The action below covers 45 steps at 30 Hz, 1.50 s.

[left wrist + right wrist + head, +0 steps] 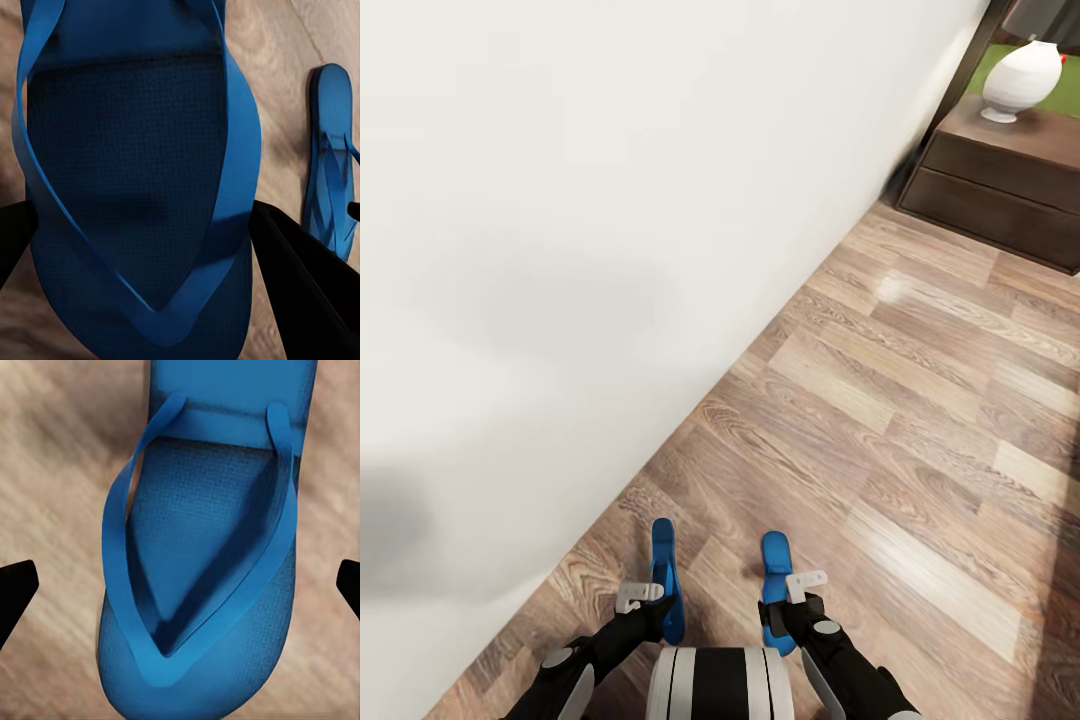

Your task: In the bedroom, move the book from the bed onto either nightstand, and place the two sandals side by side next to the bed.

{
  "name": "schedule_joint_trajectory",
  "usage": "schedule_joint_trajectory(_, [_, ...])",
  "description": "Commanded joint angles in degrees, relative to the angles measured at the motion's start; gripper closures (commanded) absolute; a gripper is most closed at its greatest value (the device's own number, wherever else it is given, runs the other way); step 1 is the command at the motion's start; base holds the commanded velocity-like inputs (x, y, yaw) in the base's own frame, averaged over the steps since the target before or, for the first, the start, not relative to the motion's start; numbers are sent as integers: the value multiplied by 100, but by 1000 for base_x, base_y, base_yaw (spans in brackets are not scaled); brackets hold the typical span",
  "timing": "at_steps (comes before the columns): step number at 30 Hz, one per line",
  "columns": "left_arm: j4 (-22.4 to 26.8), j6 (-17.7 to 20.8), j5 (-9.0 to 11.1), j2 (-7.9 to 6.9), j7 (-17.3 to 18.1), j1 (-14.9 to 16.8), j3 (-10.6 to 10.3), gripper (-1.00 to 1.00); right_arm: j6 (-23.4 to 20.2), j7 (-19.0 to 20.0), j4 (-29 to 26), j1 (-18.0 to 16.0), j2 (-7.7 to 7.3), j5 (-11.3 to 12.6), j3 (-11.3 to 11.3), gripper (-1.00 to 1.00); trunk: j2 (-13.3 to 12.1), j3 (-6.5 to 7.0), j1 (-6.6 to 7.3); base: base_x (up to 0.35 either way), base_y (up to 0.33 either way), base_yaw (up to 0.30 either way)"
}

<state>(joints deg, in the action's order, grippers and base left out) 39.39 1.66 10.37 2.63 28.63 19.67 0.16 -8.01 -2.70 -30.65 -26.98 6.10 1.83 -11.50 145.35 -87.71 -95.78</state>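
Note:
Two bright blue sandals are roughly parallel, the right one on the wood floor and the left one held up off it, a short gap between them. The left sandal (663, 565) sits between the fingers of my left gripper (660, 612), which press on both its edges. In the left wrist view this sandal (135, 172) spans the whole gap between the dark fingers (300, 277). My right gripper (776, 612) hangs open over the right sandal (775, 560). In the right wrist view its fingertips (15, 592) stand well apart from that sandal (210, 570). A plain off-white surface (560, 250), apparently the bed's mattress side, rises just left of the sandals. The book is out of view.
A dark brown nightstand (1000, 190) with drawers stands at the far right, with a white vase (1020, 80) on top. A dark window frame and green grass show behind it. Open plank floor (920, 420) stretches between the sandals and the nightstand. The other sandal (330, 157) shows in the left wrist view.

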Motion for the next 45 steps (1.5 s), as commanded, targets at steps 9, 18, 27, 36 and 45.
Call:
schedule_joint_trajectory(9, [-1, 16, 44, 0, 19, 1, 2, 100, -34, -28, -11, 0, -4, 19, -28, -100, 1, -3, 1, 77, 0, 0])
schedule_joint_trajectory(18, [5, 14, 51, -6, 47, 1, 2, 100, -34, -28, -11, 0, -4, 19, -28, -100, 1, -3, 1, 195, 0, 0])
schedule_joint_trajectory(27, [394, 549, 1299, -510, 1227, 1, 17, 100, -34, -28, -11, 0, -4, 19, -28, -100, 1, -3, 1, 11, 0, 0])
schedule_joint_trajectory(36, [395, 583, 1432, -561, 1269, 1, 19, 100, -34, -28, -11, -2, -4, 19, -28, -100, 1, -3, 1, 0, 0, 0])
schedule_joint_trajectory(45, [394, 581, 1433, -554, 1252, 1, 19, 100, -34, -28, -11, 0, -4, 19, -28, -100, 9, -136, -15, 0, 0, 0])
